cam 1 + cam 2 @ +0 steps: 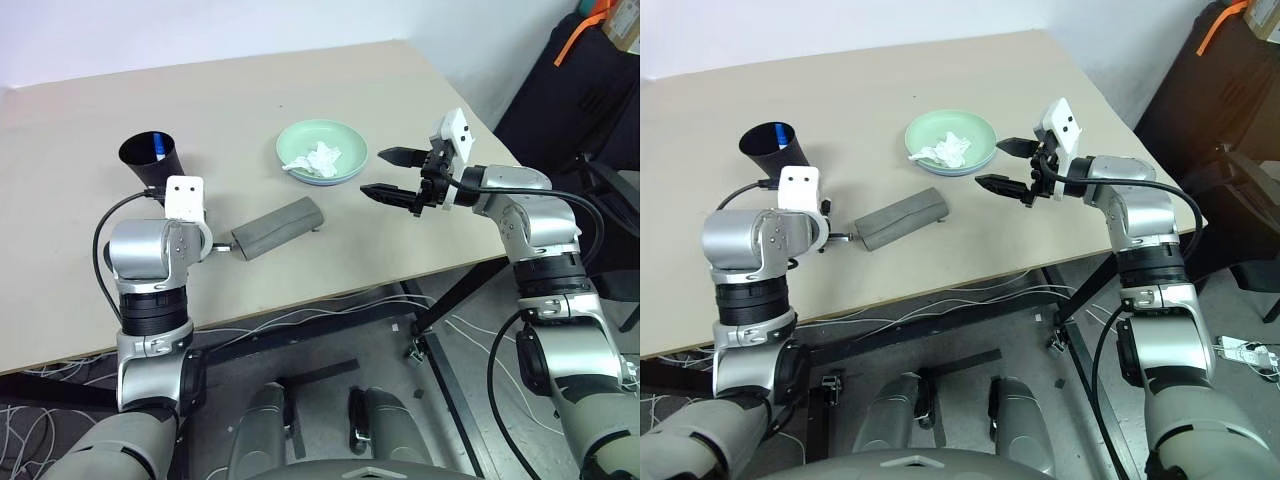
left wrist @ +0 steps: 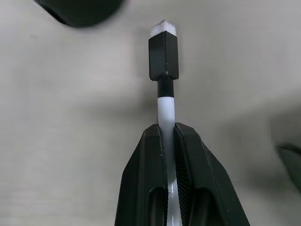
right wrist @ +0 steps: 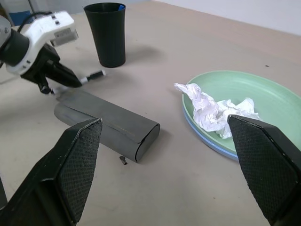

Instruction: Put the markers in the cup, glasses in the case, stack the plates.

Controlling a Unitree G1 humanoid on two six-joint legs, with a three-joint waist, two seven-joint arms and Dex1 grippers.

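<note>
Looking down over the desk (image 1: 80, 130), I see the green plate (image 1: 350, 145) stacked on the blue one, a crumpled tissue (image 1: 322, 158) lying in it. The grey case (image 1: 278, 227) lies closed near the front edge. The black cup (image 1: 150, 158) stands behind my left pincer (image 3: 63, 80), which is clenched on the white marker (image 2: 165, 108); a blue-capped marker (image 1: 161, 147) sits in the cup. My right pincer (image 1: 390, 175) hangs released beside the plates.
</note>
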